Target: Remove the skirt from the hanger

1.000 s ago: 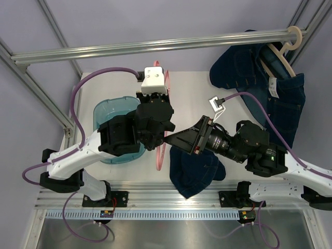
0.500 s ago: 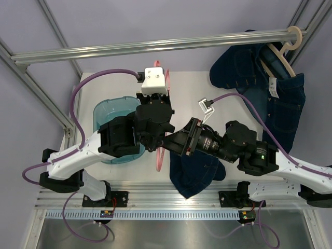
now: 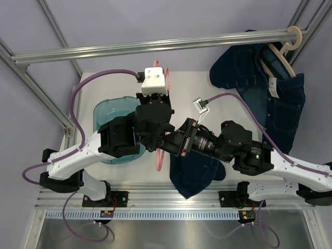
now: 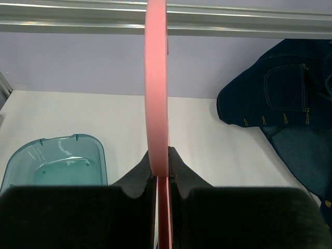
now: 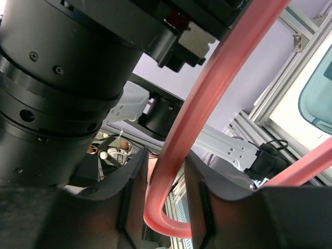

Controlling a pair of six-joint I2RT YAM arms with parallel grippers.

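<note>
So the left gripper [image 4: 158, 165] is clamped tight on the pink hanger [image 4: 155, 78], jaws pinched right onto its thin edge, holding it up on edge over the table [image 3: 192, 88]. The right gripper [image 5: 165, 167] has come in from the side, and its fingers sit on either side of the hanger's curved end. They're partly open with the pink bar running between them and very close on both sides. Honestly can't tell if they're actually squeezing it or just around it.

The skirt [image 3: 197, 174], dark denim, is bunched on the table at the near edge, under the right arm and just beside the low end of the hanger. Whether it's attached to the hanger or lying loose I can't make out, since the arms cover that spot.

Other stuff: a teal tub [image 3: 106, 116] on the left under the left arm, and more denim [image 3: 282, 104] on a wooden hanger [image 3: 282, 54] on the rail [image 3: 155, 45], far right.
</note>
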